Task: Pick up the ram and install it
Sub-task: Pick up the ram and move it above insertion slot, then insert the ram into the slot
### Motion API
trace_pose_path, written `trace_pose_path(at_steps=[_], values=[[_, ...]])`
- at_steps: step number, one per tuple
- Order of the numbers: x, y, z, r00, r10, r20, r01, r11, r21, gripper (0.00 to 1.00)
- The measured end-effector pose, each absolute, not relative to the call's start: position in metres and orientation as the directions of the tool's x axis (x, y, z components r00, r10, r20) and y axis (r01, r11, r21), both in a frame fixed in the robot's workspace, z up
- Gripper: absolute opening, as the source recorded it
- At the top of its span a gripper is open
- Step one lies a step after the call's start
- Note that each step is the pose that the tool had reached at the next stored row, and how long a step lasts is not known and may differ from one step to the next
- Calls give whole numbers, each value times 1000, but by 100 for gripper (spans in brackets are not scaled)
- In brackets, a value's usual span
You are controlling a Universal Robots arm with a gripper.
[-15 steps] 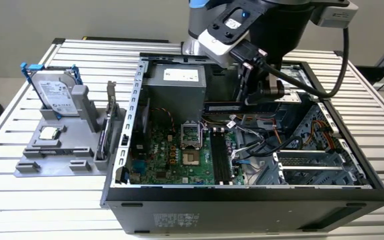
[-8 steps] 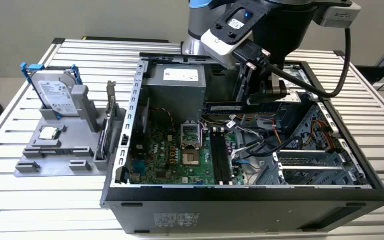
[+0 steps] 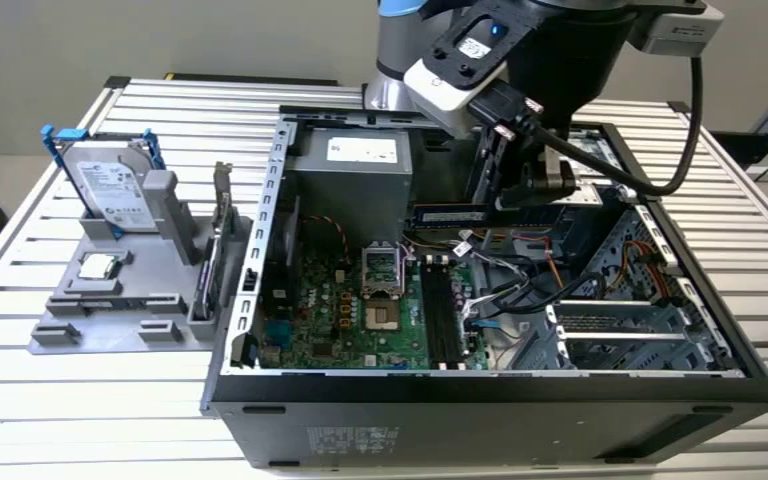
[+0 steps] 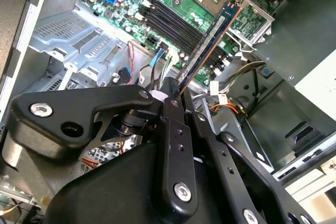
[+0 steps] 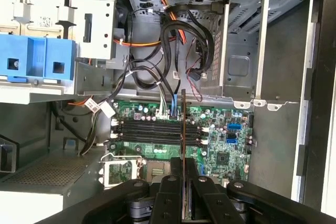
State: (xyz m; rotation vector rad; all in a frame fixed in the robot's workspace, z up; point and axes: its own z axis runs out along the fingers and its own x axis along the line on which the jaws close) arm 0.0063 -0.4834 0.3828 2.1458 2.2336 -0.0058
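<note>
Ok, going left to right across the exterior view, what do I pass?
hard drive → upright card → processor socket → ram, clamped in the gripper → metal drive cage

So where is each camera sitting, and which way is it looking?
Exterior view: off the arm, above, looking down into the open computer case; the arm and gripper show.
Second wrist view: on the arm, looking along the gripper at the ram and motherboard.
First wrist view: on the arm, looking past the gripper, seeing the ram edge-on.
Shared: both wrist views show the gripper shut on the ram above the motherboard.
</note>
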Motion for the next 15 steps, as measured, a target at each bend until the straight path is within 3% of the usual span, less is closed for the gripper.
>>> trace_pose_path(at_steps=[15], values=[[6,-469,381,-11,999,-35,1000,12,28,0]])
